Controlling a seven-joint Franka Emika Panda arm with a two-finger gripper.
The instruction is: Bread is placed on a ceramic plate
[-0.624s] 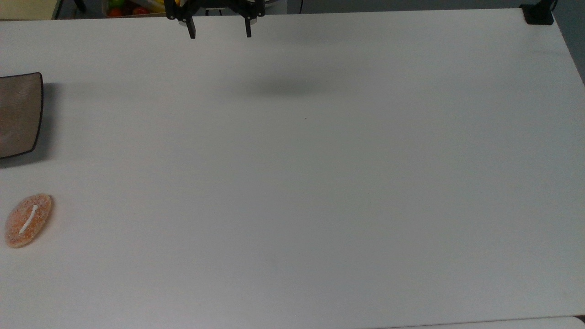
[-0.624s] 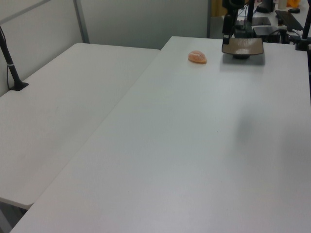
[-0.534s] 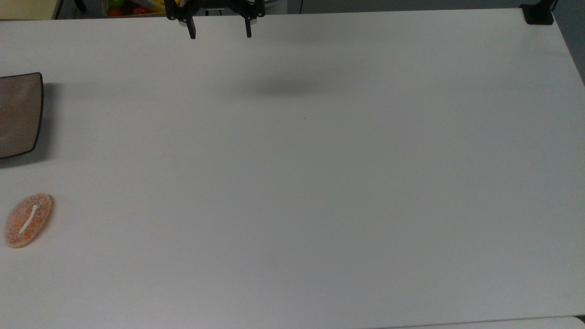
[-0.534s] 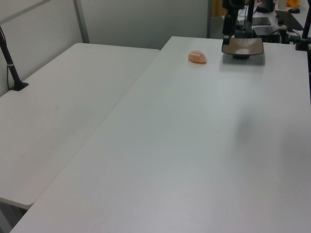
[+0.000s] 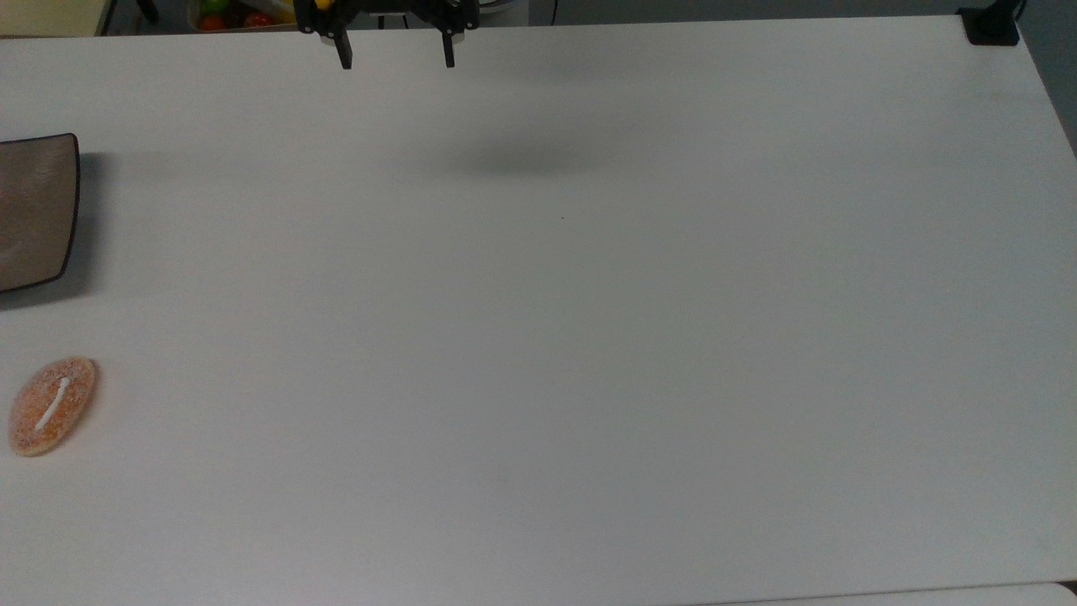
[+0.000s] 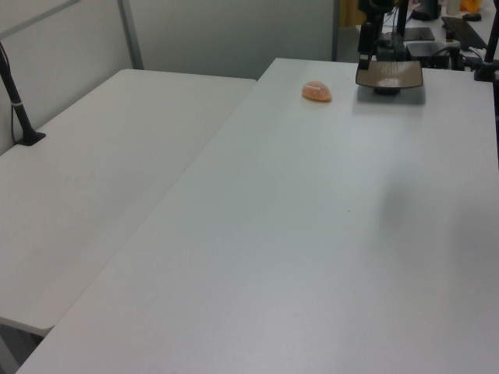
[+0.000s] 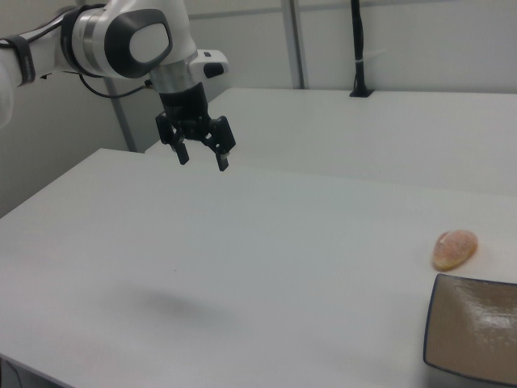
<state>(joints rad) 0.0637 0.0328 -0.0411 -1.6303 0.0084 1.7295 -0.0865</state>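
The bread (image 5: 52, 406), an oval orange-brown bun with a white stripe, lies on the white table at the top view's lower left; I also see the bread (image 6: 316, 91) in the left view and the bread (image 7: 456, 248) in the right view. The ceramic plate (image 5: 34, 210), brown-grey with a dark rim, sits at the top view's left edge, apart from the bun; the plate (image 6: 389, 75) and plate (image 7: 477, 327) hold nothing. My gripper (image 5: 395, 55) hangs open high over the table, far from both; the right view shows the gripper (image 7: 203, 158) with its fingers spread.
The white table (image 5: 572, 320) stretches wide between the gripper and the bun. A second white table (image 6: 101, 171) adjoins it. A black post base (image 5: 991, 27) stands at the top view's upper right corner. A box of colourful fruit (image 5: 240, 13) sits beyond the far edge.
The gripper has shifted slightly toward the top view's upper left, still open. Bread and plate have not moved.
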